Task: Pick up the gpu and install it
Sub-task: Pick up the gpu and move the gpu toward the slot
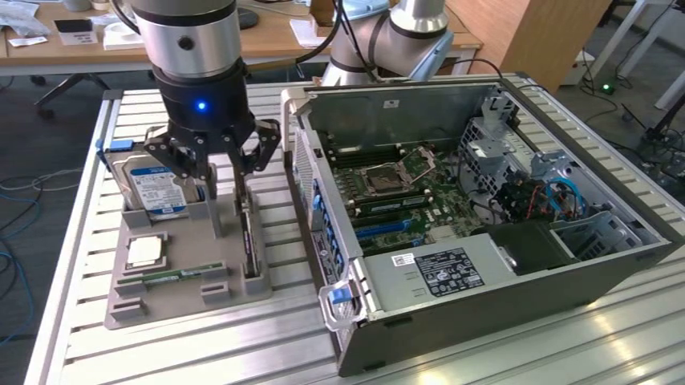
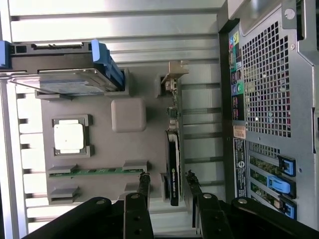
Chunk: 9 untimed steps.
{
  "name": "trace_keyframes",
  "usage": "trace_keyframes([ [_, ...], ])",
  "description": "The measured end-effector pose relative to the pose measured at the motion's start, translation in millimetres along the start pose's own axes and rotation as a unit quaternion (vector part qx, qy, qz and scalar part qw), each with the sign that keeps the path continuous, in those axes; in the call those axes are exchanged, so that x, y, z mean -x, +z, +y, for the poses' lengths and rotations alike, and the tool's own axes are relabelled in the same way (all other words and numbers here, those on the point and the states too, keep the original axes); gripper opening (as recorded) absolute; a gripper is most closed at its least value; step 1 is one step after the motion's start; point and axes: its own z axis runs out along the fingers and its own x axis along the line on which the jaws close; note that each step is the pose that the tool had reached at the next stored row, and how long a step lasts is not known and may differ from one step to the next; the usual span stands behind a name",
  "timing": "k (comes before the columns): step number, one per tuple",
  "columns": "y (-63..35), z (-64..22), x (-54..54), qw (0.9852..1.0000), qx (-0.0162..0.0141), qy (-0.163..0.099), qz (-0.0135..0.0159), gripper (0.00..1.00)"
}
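The pincer (image 1: 223, 172) hangs released, its two fingers spread, above one end of the gpu (image 1: 249, 241). The card stands on its long edge in a slot of the grey holder (image 1: 172, 303), below the pincer. In the wrist view the gpu (image 2: 173, 159) lies between the fingers (image 2: 144, 181), and nothing is grasped. The hard drive (image 1: 156, 188) stands in the same holder just beside the pincer, on the side away from the open computer case (image 1: 482, 281). The holder rests on the slatted tabletop (image 1: 557, 353).
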Motion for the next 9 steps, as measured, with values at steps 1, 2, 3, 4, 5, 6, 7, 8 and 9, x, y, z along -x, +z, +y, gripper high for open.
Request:
trace_keyframes([
  [1,0.5,0.0,0.1,1.0000,0.0000,0.000,0.0000,0.42],
  [2,0.9,0.0,0.3,1.0000,0.0000,0.000,0.0000,0.42],
  [3,1.5,0.0,0.4,1.0000,0.0000,0.000,0.0000,0.42],
  [4,1.8,0.0,0.6,1.0000,-0.0001,0.000,0.0000,0.42],
  [5,1.9,-0.1,0.6,1.0000,-0.0001,0.000,0.0001,0.42],
  [6,1.9,-0.1,0.6,1.0000,-0.0001,0.000,0.0001,0.42],
  [7,2.1,-0.1,0.6,1.0000,-0.0001,0.000,0.0001,0.42],
  [8,2.5,-0.1,0.7,1.0000,0.0000,0.000,0.0000,0.42],
  [9,2.5,-0.1,0.7,1.0000,0.0000,0.000,0.0000,0.42],
])
